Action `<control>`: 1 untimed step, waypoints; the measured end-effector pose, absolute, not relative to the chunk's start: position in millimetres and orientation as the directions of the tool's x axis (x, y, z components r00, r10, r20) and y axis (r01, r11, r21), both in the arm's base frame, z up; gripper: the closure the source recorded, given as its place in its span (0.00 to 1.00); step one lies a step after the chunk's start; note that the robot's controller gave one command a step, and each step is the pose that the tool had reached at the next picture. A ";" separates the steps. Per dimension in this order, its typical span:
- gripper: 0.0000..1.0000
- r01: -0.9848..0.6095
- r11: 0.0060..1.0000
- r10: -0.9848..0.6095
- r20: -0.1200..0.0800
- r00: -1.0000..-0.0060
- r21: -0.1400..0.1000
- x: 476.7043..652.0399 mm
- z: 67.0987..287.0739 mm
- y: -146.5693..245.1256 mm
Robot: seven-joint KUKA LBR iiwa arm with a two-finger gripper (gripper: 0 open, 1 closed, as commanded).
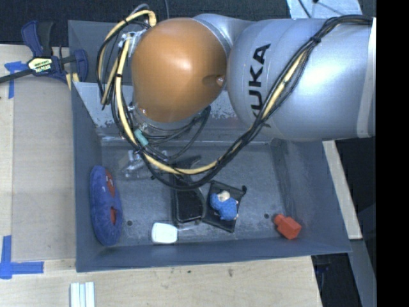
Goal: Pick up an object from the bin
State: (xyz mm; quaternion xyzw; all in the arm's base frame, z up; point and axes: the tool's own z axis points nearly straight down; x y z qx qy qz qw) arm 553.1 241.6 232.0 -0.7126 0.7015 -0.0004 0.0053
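Observation:
Part of my gripper (133, 163) shows as a small metal piece under the orange dome, low over the bin floor near the back left. Nearest to it lies a long blue soft thing with red marks (104, 204), along the left wall, a little to the gripper's lower left. A black flat rectangular thing (188, 205) lies to the gripper's lower right, mid-floor. Against its right side rests a black card carrying a blue and white figure (223, 208). A small white block (164, 233) sits by the front wall.
A small red block (287, 226) lies in the front right corner. The arm with its orange dome and yellow and black cables covers the back half of the bin.

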 end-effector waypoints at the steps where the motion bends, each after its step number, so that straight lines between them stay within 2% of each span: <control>1: 1.00 -0.985 0.172 -0.985 0.002 -0.172 0.003 534.9 155.5 191.8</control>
